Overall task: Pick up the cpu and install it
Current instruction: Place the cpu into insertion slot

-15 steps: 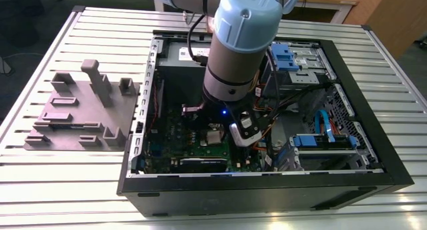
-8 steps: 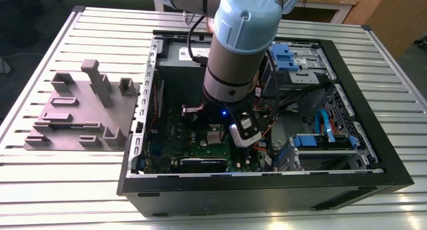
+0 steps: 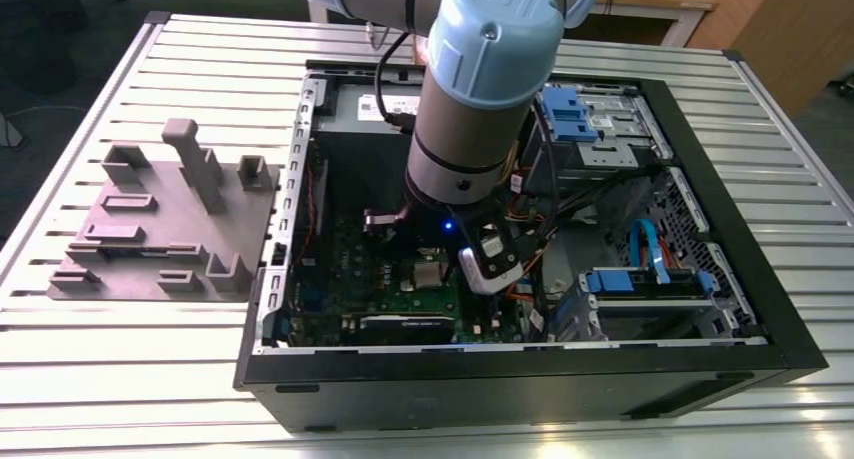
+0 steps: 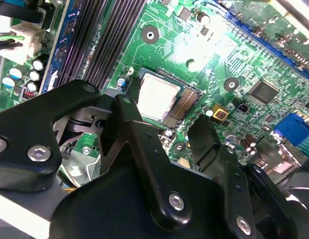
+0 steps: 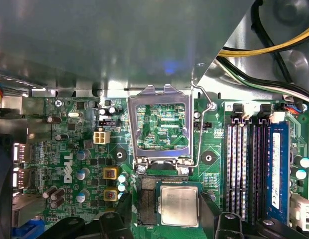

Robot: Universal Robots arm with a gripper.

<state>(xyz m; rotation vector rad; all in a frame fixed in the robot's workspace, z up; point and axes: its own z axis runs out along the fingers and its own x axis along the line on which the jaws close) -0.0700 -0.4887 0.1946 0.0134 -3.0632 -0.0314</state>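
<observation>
fingers (image 4: 137, 134) apart, straddling the cpu (image 5: 179, 205), no contact that I can see. gripper (image 4: 162, 113) hovers just above the socket (image 5: 147, 206). cpu lies on the socket, shifted to one side (strip of contacts bare). load frame (image 5: 134, 127) beside the socket, swung open. Step looks like seating. Next move calls for squaring the chip over the contacts.
</observation>
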